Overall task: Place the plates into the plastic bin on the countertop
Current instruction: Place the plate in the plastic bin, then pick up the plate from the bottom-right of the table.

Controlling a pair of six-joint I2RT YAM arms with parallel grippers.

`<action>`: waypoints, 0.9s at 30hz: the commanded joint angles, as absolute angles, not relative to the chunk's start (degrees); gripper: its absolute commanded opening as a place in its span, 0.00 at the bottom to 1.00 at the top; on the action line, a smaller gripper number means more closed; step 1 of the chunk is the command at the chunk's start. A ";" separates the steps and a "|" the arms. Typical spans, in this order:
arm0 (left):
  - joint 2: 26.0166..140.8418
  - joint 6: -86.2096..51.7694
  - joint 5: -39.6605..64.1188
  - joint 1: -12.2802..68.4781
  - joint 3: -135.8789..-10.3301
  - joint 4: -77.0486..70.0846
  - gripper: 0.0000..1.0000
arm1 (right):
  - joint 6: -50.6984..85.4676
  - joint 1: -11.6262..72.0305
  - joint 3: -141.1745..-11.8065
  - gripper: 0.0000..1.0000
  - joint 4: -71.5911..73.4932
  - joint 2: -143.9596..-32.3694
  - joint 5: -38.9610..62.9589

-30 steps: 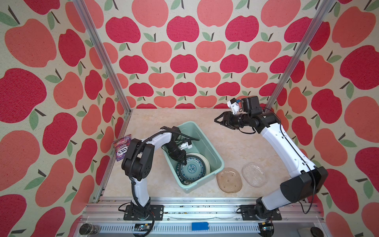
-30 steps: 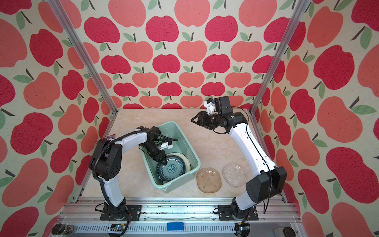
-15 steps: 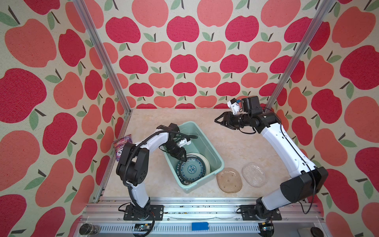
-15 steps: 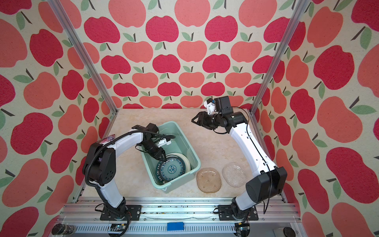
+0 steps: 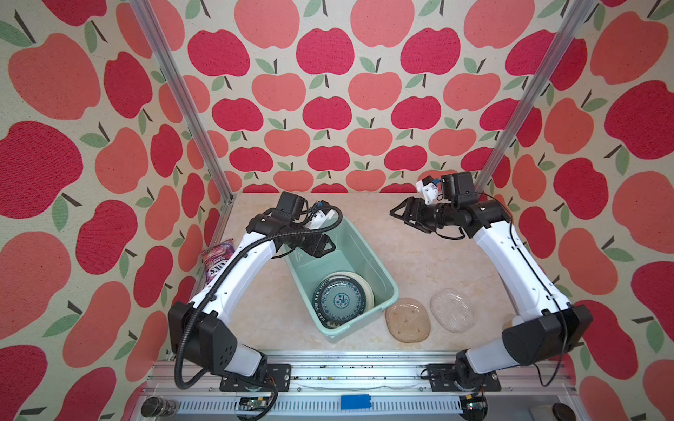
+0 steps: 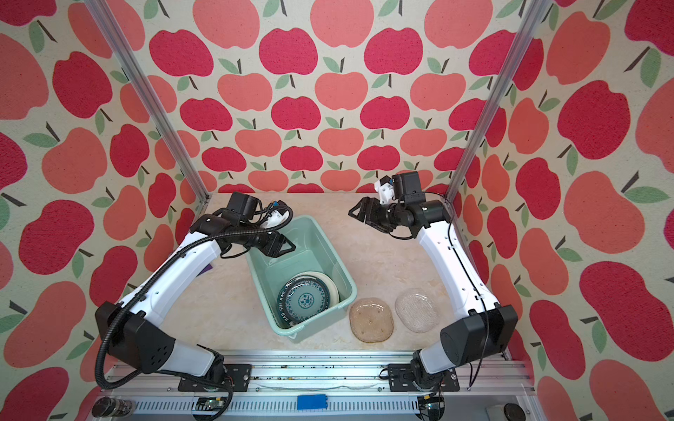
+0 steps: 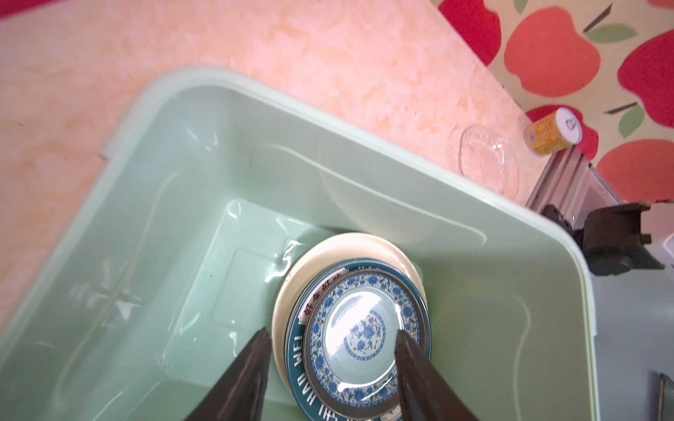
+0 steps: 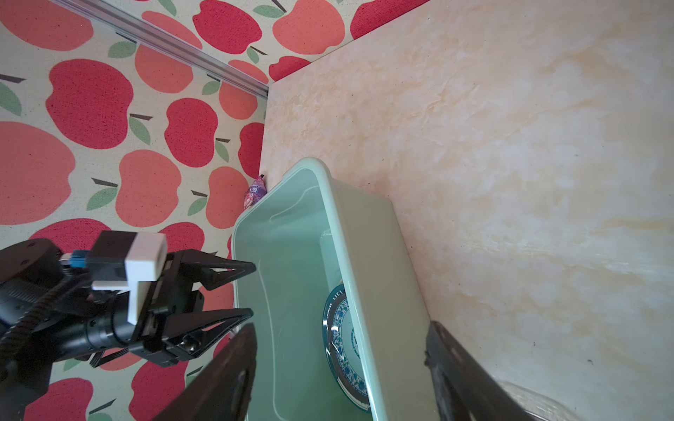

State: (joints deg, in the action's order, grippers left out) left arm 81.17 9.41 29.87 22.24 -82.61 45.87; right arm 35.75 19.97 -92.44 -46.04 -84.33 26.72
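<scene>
The mint-green plastic bin (image 5: 313, 266) (image 6: 288, 266) stands slantwise on the countertop (image 5: 368, 207). A stack of plates (image 5: 343, 300) (image 6: 305, 299) (image 7: 361, 335) lies in its near end, a teal floral one on top. A tan squarish plate (image 5: 407, 319) (image 6: 371, 320) and a clear glass plate (image 5: 452, 310) (image 6: 417, 310) lie on the counter right of the bin. My left gripper (image 5: 326, 249) (image 7: 332, 331) hangs open and empty over the bin's far end. My right gripper (image 5: 399, 217) (image 8: 341, 326) is open and empty, raised over the back of the counter.
A purple candy bag (image 5: 217, 260) leans against the left wall. A yellow can (image 7: 550, 133) lies by the right wall near the front rail. Apple-patterned walls close in three sides, and an aluminium rail (image 5: 364, 364) runs along the front.
My left gripper has lifted away from the plate stack toward the bin's far end and opened. The right arm has shifted slightly to the right, its jaws about as open as before.
</scene>
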 commanded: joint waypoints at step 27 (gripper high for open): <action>56.38 -16.17 35.89 21.84 -67.79 15.26 0.99 | 43.92 16.88 -54.81 0.72 -63.27 -63.08 14.33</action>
State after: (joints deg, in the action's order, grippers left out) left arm 55.99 -16.01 32.14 19.55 -66.50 16.86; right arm 43.22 17.43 -57.87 -61.91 -63.48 16.36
